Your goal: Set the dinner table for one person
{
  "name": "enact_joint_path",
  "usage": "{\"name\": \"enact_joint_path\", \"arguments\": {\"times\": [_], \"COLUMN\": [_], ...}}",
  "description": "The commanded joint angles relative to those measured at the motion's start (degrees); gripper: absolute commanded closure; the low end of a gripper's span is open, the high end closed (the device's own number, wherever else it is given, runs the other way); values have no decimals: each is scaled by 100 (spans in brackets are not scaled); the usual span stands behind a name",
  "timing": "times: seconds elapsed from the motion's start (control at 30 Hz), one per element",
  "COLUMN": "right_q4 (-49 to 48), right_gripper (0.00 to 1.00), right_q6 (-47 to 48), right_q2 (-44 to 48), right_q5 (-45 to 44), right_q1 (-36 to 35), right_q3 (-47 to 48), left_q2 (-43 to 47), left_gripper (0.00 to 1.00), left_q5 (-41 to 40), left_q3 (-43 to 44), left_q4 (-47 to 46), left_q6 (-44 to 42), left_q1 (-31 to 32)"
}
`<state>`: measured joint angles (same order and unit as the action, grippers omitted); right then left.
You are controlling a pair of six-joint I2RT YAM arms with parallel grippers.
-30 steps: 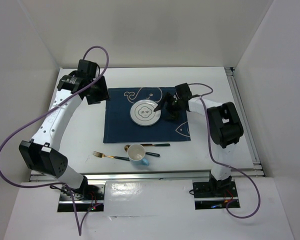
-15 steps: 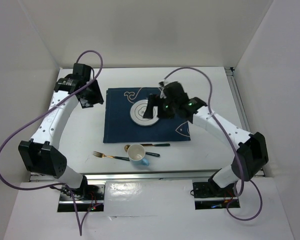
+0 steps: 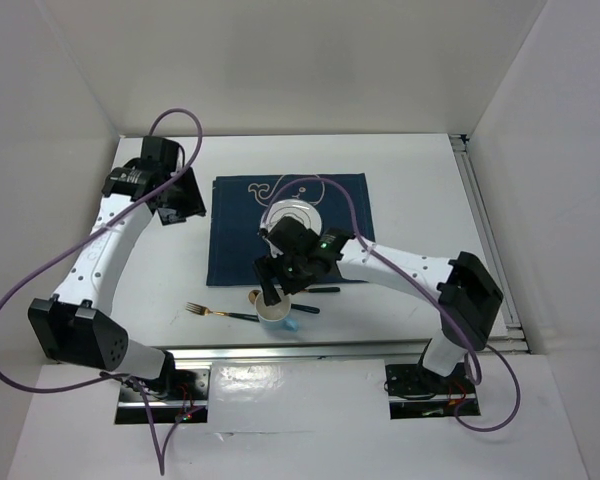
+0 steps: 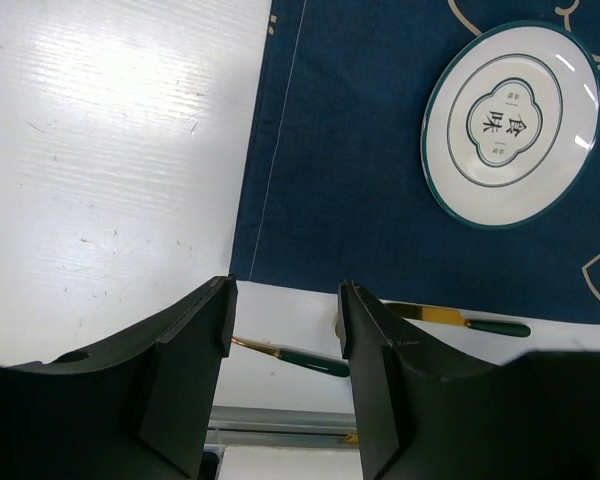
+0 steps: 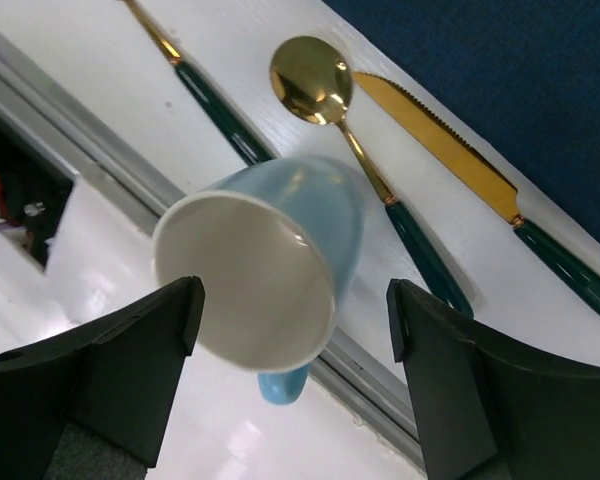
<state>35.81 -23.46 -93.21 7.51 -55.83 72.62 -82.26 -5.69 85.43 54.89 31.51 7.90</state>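
Note:
The white dinner table [image 3: 420, 180] carries a dark blue placemat [image 3: 230, 250] with a white green-rimmed plate [image 3: 292, 212] on it. A light blue cup [image 3: 276, 309], white inside, stands near the front edge. My right gripper [image 3: 273, 290] hovers over it, open; in the right wrist view the cup [image 5: 255, 280] sits between the spread fingers [image 5: 130, 380], apart from both. A gold fork [image 3: 220, 313], spoon [image 5: 315, 75] and knife [image 5: 440, 150] with green handles lie beside the cup. My left gripper [image 3: 175, 200] is open and empty over the table left of the placemat [image 4: 350, 180].
The table's metal front rail [image 5: 70, 140] runs just in front of the cup. White walls enclose the table at the left, back and right. The plate [image 4: 510, 120], fork handle [image 4: 300, 358] and knife [image 4: 460, 320] also show in the left wrist view.
My right arm swung from the plate toward the front edge and now hovers over the cup. My left gripper shifted slightly left.

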Motion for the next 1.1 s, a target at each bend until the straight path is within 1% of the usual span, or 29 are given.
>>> {"name": "enact_joint_path", "arguments": {"times": [0.0, 0.13, 0.17, 0.27, 0.3, 0.4, 0.43, 0.53, 0.67, 0.77, 0.8, 0.83, 0.93, 0.97, 1.03, 1.07], "right_q4": [67, -118, -171, -294, -294, -294, -172, 65, 723, 1058, 1294, 1401, 1631, 1709, 1771, 1771], "right_gripper": [15, 29, 36, 53, 61, 74, 84, 100, 100, 100, 100, 100, 100, 100, 100, 100], "right_q6": [17, 17, 17, -35, -35, -35, -35, -35, 17, 70, 70, 70, 70, 9, 8, 8], "right_q2": [-119, -224, -285, -347, -347, -286, -216, -49, 259, 382, 382, 382, 146, -99, -381, -687], "right_q5": [-539, -593, -540, -540, -479, -548, -549, -785, -1119, -1348, -1462, -1628, -1831, -1832, -1884, -1885], "right_q1": [-59, -59, -59, -59, -59, -59, -59, -59, -59, 309, 449, 772, 1424, 1896, 2329, 2740], "right_q3": [15, -98, -99, -152, -152, -152, -82, 199, 883, 1271, 1568, 1728, 2387, 2562, 3114, 3274], "left_q2": [289, 421, 421, 421, 473, 474, 474, 474, 474, 474, 474, 422, 368, 368, 421, 560], "left_gripper": [38, 38, 38, 38, 38, 38, 38, 38, 38, 38, 38, 38, 38, 38, 38, 38], "left_q5": [68, 68, 68, 16, 16, 16, 16, 16, 16, 68, 68, 121, 191, 191, 445, 507], "left_q3": [-61, -184, -184, -184, -237, -237, -237, -237, -237, -237, -237, -237, -307, -394, -552, -623], "left_q4": [-102, -102, -102, -102, -102, -102, -102, -102, -102, -102, -154, -154, -154, -154, -154, -154], "left_q6": [5, 5, -48, -48, -48, -100, -101, -101, -154, -154, -154, -154, -154, -154, -154, -67], "left_q1": [-34, -34, -34, -34, -34, -34, -34, -34, -34, -34, -34, -34, -34, -34, -34, 44]}}
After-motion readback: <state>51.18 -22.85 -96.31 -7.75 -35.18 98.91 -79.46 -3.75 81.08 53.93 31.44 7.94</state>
